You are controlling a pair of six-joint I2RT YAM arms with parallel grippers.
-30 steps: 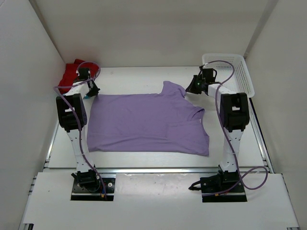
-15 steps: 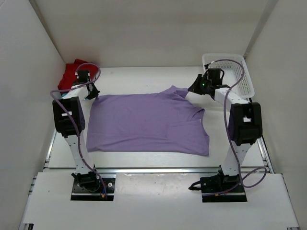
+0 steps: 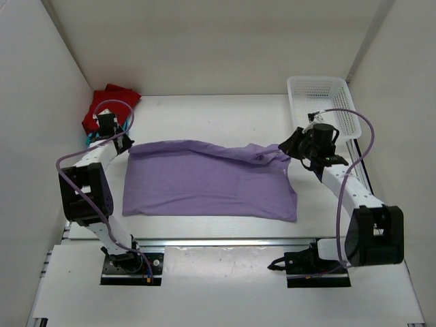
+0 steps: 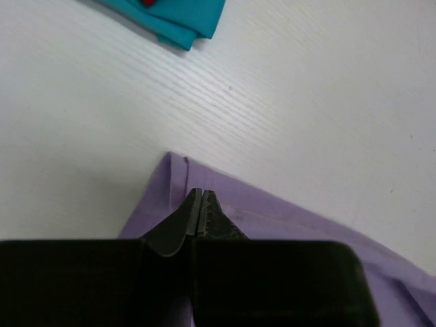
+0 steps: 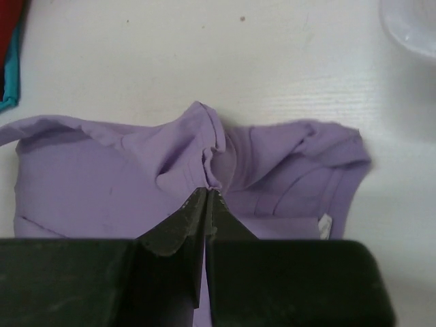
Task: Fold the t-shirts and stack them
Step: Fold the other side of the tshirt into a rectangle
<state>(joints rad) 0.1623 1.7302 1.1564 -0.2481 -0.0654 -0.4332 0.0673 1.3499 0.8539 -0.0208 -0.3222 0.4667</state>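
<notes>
A second ago the pale lilac purple cloth t-shirt [image 3: 211, 187] lay flat and wide on the white table [image 3: 204, 112], with one sleeve poking out at its far side. Now both arms have pulled back toward their bases, and the far edge of the shirt has come along with them. That edge now stands up as a soft ridge between the two tools. This looks like the first fold starting, with the far half being brought over the near half. The left gripper [image 4: 199, 195] has its tips pressed together on the far left corner of the shirt, and the cloth runs out from right under them. The right gripper [image 5: 206, 193] is pinched shut on a bunched-up lump of the same shirt, right at its tips. This may be the sleeve or the part by the neck, as the wrinkles make it hard to say. The dark red soft cloth t-shirt [image 3: 109, 102] sits in a heap past the left gripper, right by it. The teal cloth t-shirt [image 4: 180, 20] lies there too, but only a corner shows and the rest is cut off or tucked under the red one. The white plastic mesh basket [image 3: 327, 95] sits beyond the right gripper. Each tool's black body hides the cloth just below its own tips.
</notes>
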